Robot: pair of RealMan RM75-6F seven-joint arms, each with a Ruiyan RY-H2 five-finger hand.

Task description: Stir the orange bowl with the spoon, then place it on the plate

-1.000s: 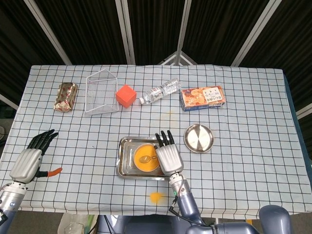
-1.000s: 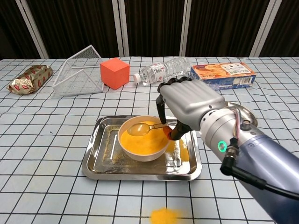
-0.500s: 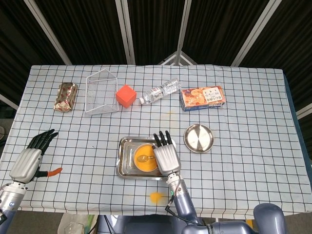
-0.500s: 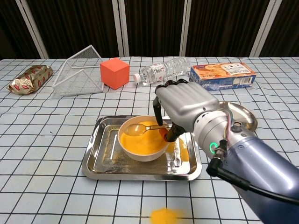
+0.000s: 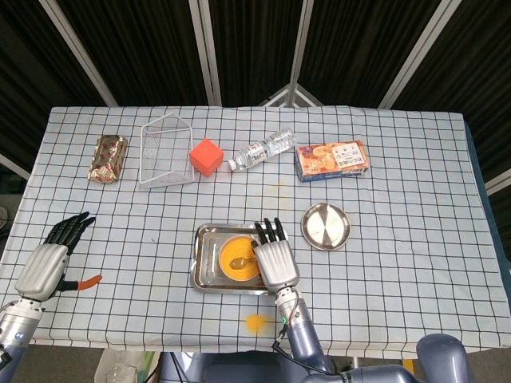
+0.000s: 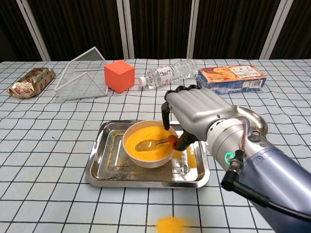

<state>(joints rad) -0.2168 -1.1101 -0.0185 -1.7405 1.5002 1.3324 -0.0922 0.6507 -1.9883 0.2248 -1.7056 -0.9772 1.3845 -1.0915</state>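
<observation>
Spoon (image 6: 154, 142) in orange bowl (image 6: 148, 143), pinched by right hand (image 6: 194, 114) fingers; only head view shows left hand (image 5: 49, 262), fingers apart.

The right hand (image 6: 194, 114) is covering most of the spoon (image 6: 151, 142) handle in the chest view, leaving only the metal head and a short stretch of handle showing. The same hand is blocking much of the plate (image 6: 257, 121) behind it. In the head view, the left hand (image 5: 49, 259) is showing only its back, its forearm running off the bottom-left edge.
</observation>
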